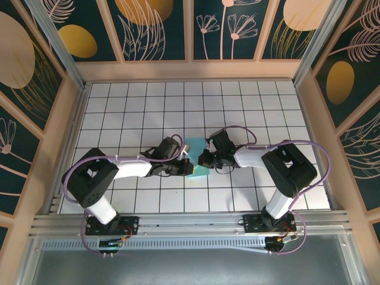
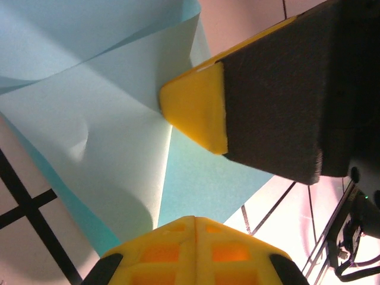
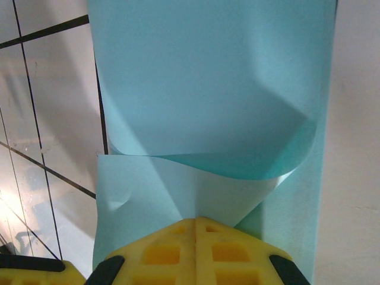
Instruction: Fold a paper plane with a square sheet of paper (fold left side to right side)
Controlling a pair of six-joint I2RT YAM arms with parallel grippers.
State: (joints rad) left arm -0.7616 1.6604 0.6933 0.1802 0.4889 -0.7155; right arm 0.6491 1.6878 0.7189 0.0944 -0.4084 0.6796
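1. The square sheet of paper (image 1: pixel 200 172) lay near the middle of the tiled table (image 1: pixel 237 107), between the two arms, which reached in towards each other from either side.
2. In the top view the left gripper (image 1: pixel 186 159) sat at the sheet's left edge and the right gripper (image 1: pixel 206 159) at its right edge, the two close together over the paper.
3. The sheet was not flat: in the right wrist view the paper (image 3: pixel 202 89) curled over on itself, with a raised flap arching above a lower layer that lay on the tiles.
4. The right gripper (image 3: pixel 196 222) had its yellow fingers pressed together, and the paper's layers ran into a point at their tips, so it was pinching the sheet.
5. In the left wrist view the right gripper (image 2: pixel 190 110) met the paper (image 2: pixel 119 136) at a spot where creases spread outward.
6. The left gripper (image 2: pixel 195 222) also had its fingers pressed together, with the sheet running down to their tips; whether any paper was caught between them could not be told.
7. A small dent showed in the lighter layer of the sheet.
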